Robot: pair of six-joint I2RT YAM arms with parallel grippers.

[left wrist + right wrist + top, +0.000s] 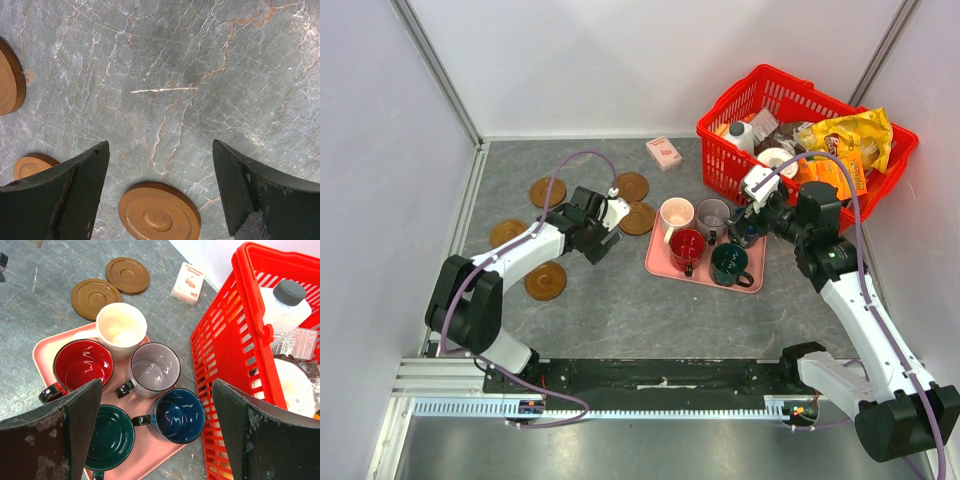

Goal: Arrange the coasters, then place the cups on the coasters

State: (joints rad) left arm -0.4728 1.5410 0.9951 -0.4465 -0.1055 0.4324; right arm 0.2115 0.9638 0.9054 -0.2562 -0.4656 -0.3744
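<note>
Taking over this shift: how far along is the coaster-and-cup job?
Barely started. Done: nothing; the five coasters lie scattered, all bare. In hand: the left gripper hovers open near the coasters, the right gripper open over the cups, both empty. Left: arranging coasters, then moving all five cups off the pink tray.

Robotics lab test cell: plain white panels point(650, 60) on aluminium framing point(437, 65) wall in a grey marbled surface point(620, 320). Two cabled arms, left point(520, 262) and right point(855, 300), are bolted to a black base plate point(650, 375) on the camera's side of the pink tray point(752, 282). The tray's mugs point(687, 245) and a red basket point(722, 160) of groceries just beyond it supply household touches.
</note>
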